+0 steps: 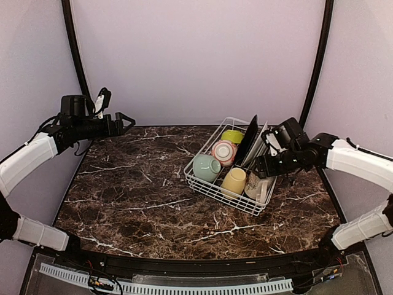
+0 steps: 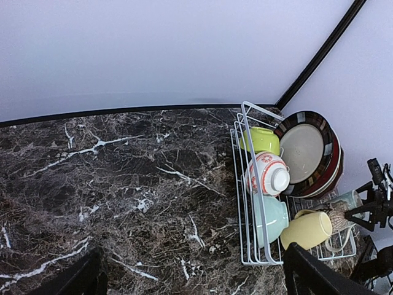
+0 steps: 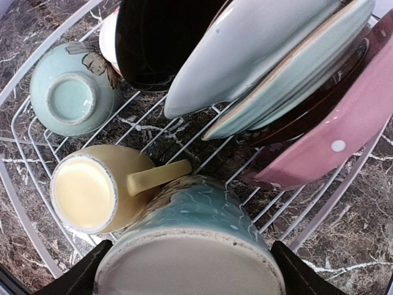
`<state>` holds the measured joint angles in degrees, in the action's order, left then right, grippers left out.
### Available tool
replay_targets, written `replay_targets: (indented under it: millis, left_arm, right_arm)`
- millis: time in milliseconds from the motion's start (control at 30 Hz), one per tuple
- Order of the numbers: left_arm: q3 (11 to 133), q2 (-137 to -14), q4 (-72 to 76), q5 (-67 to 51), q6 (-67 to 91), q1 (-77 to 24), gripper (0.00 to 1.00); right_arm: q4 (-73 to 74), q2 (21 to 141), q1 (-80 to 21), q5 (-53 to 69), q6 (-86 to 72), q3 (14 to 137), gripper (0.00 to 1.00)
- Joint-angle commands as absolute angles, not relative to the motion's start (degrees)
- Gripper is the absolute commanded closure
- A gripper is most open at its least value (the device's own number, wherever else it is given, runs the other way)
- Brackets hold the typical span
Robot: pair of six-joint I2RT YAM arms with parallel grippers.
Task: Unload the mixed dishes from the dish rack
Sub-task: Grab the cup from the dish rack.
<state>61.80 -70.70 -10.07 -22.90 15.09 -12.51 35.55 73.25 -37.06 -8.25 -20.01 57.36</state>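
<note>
The white wire dish rack (image 1: 212, 189) stands right of centre on the marble table. It holds a mint bowl (image 1: 206, 167), a pink-striped bowl (image 1: 223, 152), a lime bowl (image 1: 233, 136), a yellow mug (image 1: 234, 180), a beige-teal mug (image 1: 256, 187) and upright plates (image 1: 249, 138). My right gripper (image 1: 263, 167) is closed on the beige-teal mug at the rack's right end. In the right wrist view its fingers (image 3: 86, 276) straddle the base of the beige-teal mug (image 3: 196, 215), which lies beside the yellow mug (image 3: 92, 193). My left gripper (image 1: 126, 120) is open and empty, high at the far left.
In the right wrist view a black plate (image 3: 159, 43), pale-green plates (image 3: 258, 43) and a pink dotted plate (image 3: 331, 147) lean just above the mugs. The left wrist view shows bare marble (image 2: 123, 184) left of the rack (image 2: 245, 184). Black frame poles rise at both back corners.
</note>
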Motion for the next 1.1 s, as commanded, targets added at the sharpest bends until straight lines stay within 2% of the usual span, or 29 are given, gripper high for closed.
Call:
replay_targets:
  millis: [0, 500, 700, 867, 1067]
  left_arm:
    - [63.20, -69.84, -11.26, -22.69, 14.55, -12.74, 0.01]
    - [63.20, -70.25, -11.07, -23.55, 15.17, -12.74, 0.01]
    - [63.30, -70.55, -10.91, -24.36, 15.66, -12.80, 0.01]
    - [62.94, -71.02, -10.04, -26.05, 16.79, -12.83, 0.01]
    - [60.06, -72.72, -2.55, -36.77, 24.40, -13.11, 0.01]
  right_arm:
    - [33.47, 67.48, -37.53, -10.18, -20.74, 60.78, 0.45]
    - [33.18, 62.47, -37.50, -9.81, -22.37, 68.14, 0.74]
    - [31.44, 62.94, -37.53, -6.07, -24.70, 71.35, 0.91]
    - [23.23, 64.68, -37.53, -1.07, -29.06, 71.85, 1.00]
    - [6.29, 70.27, -37.53, 7.11, -37.32, 70.08, 1.00]
